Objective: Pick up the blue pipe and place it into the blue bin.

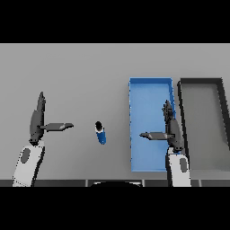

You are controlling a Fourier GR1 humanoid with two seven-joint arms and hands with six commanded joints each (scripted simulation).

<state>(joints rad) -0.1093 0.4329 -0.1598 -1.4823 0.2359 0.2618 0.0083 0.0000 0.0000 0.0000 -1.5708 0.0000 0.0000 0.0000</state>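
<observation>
Two bins, blue bin [150, 96] and dark bin [204, 90], hold nothing.

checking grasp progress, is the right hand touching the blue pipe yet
Apart. The head view shows the right hand over the blue bin, with bare grey table between its thumb and the blue pipe.

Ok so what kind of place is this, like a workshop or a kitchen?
Probably a bare sorting bench rather than a kitchen: a plain grey table holds only a blue pipe, a blue bin and a dark bin beside it.
</observation>
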